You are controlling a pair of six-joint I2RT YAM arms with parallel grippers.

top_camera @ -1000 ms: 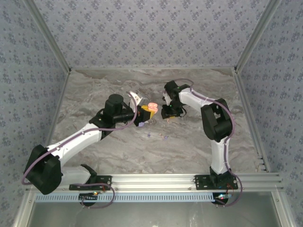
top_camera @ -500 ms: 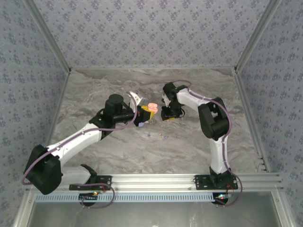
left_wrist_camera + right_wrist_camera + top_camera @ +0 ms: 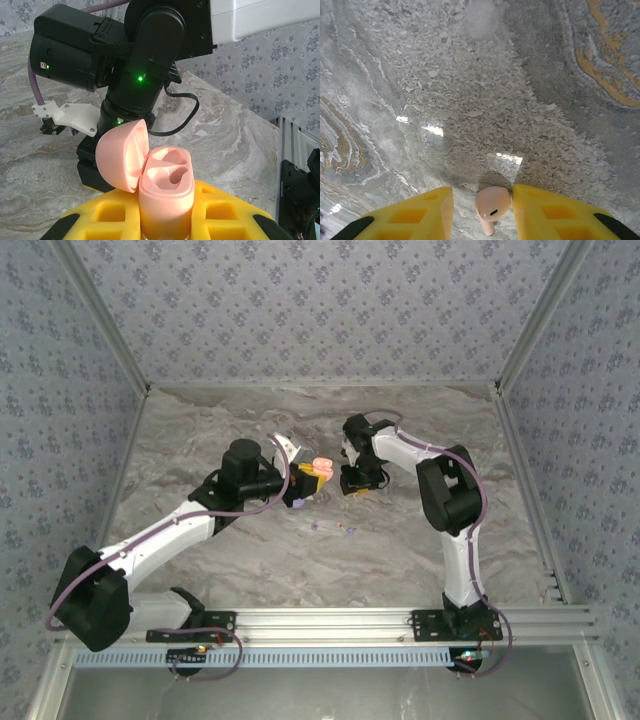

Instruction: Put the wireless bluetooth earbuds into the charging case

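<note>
Top view: L gripper (image 3: 309, 478) is up over mid table (image 3: 400, 550), clenched on the pink charging case (image 3: 321, 464), whose lid is open. R gripper (image 3: 355, 485) hangs just beside it, on the case's right, w/ a small gap between them. Can't make out an earbud at the R tips from up here. Tiny pale bits (image 3: 315, 527) lie loose on the marble btwn the grippers and the arm bases, apart from both; too small to tell more.

L wrist view: yellow fingers (image 3: 220, 210) of the L gripper (image 3: 165, 222) are clamped on the case body (image 3: 167, 187) from both sides, case upright. Hinged lid (image 3: 122, 157) is swung back to picture-left. Two moulded sockets show in the top of the case, nothing in them. R arm's black wrist (image 3: 145, 60), green light on, looms close behind the case.

R wrist view: pink earbud (image 3: 492, 202) sits btwn the yellow fingers (image 3: 415, 212) of the R gripper (image 3: 482, 194), right at the tips, rounded head up-picture, stem toward the cam. It's hard against the picture-right finger; a visible gap to the picture-left one. Jaws stand partly apart; can't tell if the bud is actually pinched or just lies btwn them. Grey marble table (image 3: 470, 100) is behind it.
</note>
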